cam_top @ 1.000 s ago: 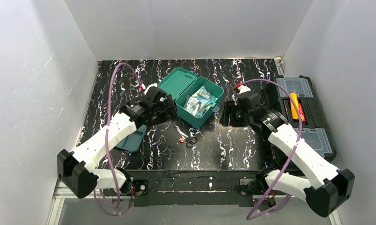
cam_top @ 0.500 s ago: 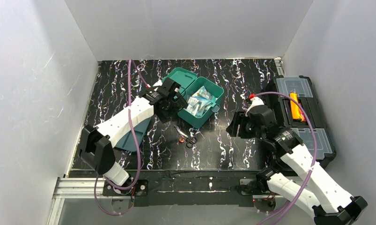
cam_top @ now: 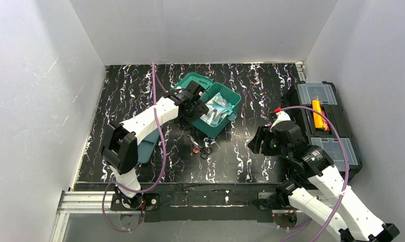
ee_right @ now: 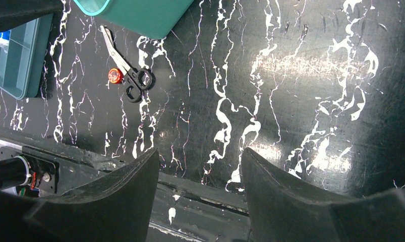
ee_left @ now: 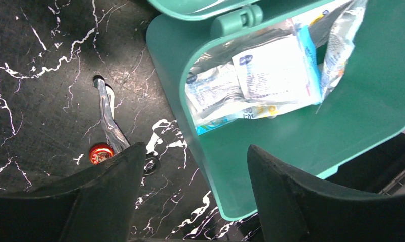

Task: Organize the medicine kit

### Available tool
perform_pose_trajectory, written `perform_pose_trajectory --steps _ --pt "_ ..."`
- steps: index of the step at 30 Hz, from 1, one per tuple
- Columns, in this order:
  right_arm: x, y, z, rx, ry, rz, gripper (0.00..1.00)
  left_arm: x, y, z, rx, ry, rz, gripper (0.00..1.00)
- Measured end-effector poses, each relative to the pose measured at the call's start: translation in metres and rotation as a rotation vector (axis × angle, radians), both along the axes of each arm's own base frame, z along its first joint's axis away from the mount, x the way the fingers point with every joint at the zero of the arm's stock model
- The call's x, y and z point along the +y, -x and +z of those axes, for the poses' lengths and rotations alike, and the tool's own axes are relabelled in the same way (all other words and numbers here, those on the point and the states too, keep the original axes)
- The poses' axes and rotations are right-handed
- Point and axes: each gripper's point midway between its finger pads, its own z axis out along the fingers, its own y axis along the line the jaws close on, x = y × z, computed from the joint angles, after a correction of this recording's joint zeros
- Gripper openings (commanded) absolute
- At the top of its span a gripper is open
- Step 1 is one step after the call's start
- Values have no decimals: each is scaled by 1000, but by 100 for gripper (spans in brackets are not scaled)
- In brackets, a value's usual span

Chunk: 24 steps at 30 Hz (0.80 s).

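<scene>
The medicine kit (cam_top: pixel 221 126) is a teal box standing open at mid table, its lid (cam_top: pixel 190 83) tipped back. Several white and blue packets (ee_left: pixel 271 75) lie inside against one end. My left gripper (cam_top: pixel 196 109) hovers open over the kit's left wall. In the left wrist view, the left gripper (ee_left: pixel 195 151) has one finger above the kit's floor (ee_left: pixel 311 136) and the other above the table. Scissors (cam_top: pixel 203 147) and a small red cap (cam_top: pixel 195 150) lie just in front of the kit. My right gripper (cam_top: pixel 256 142) hangs open and empty over bare table to the right.
The darker teal inner tray (cam_top: pixel 147 148) lies on the table at the left, partly under my left arm. A black toolbox (cam_top: pixel 336 146) with clear lids holds an orange item (cam_top: pixel 317 113) at the right edge. White walls enclose the table.
My left gripper moved right and farther back, onto the kit's left wall, and its jaws narrowed a little. My right arm drew back toward the near edge.
</scene>
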Motion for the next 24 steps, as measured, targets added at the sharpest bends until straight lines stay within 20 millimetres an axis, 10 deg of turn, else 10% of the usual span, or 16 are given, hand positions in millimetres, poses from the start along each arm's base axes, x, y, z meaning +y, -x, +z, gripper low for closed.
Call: perform_pose_trajectory --steps 24 --pt "-4 11 -10 44 -14 -19 61 3 -2 -13 -7 -67 -124 14"
